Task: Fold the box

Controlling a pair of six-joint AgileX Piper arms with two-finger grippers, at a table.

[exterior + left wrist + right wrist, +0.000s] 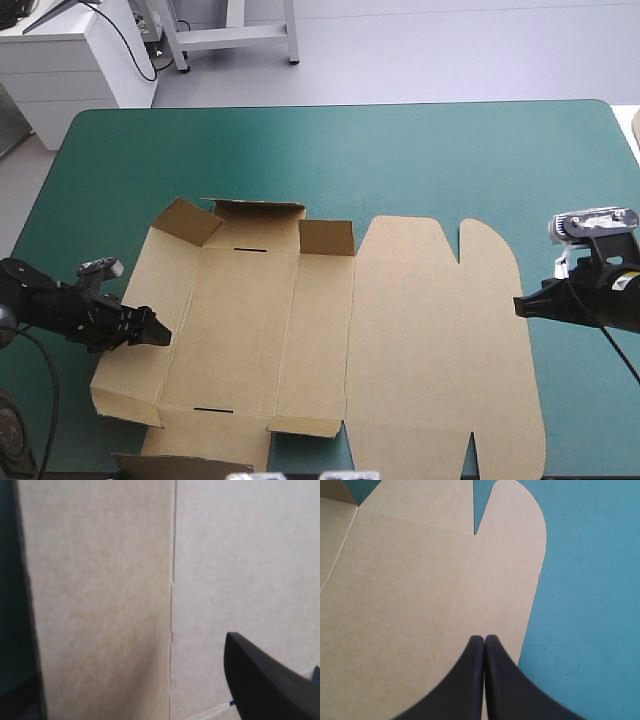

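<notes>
Teal-green worktop (400, 160) showed bare cover on the far & right sides of the brown box (420, 340). Box was a cut sheet, mostly flat, lying mid-worktop & reaching to the near edge. At its far-left end three parts stood up: an angled corner flap (186, 220), the far wall (257, 212) & a small square flap (327, 237) next to it. Left panel (125, 360) looked tilted up a bit. Right half lay flat, ending in rounded tabs w/ a narrow notch (460, 240) between two of them. A darker brown strip (180, 463) sat at the near edge by the box's near-left corner; couldn't tell if it was part of the box or separate board.

L fingers (148, 326) came in low from the left side, tips over the left panel, near its crease. In the wrist view they stood apart, i.e. open: one finger (265, 685) on one side, a dark shape at the opposite side, & plain board (110, 580) w/ one crease filling the space between. Contact w/ the board: couldn't tell.

R fingers (535, 303) were pressed together into one point, gripping nothing, tip right at the box's right edge. Wrist view had that tip (470, 680) over the rim of a rounded tab (515, 555), bare cover (590, 580) just beside it. Both arms were well apart, w/ the box between them.
</notes>
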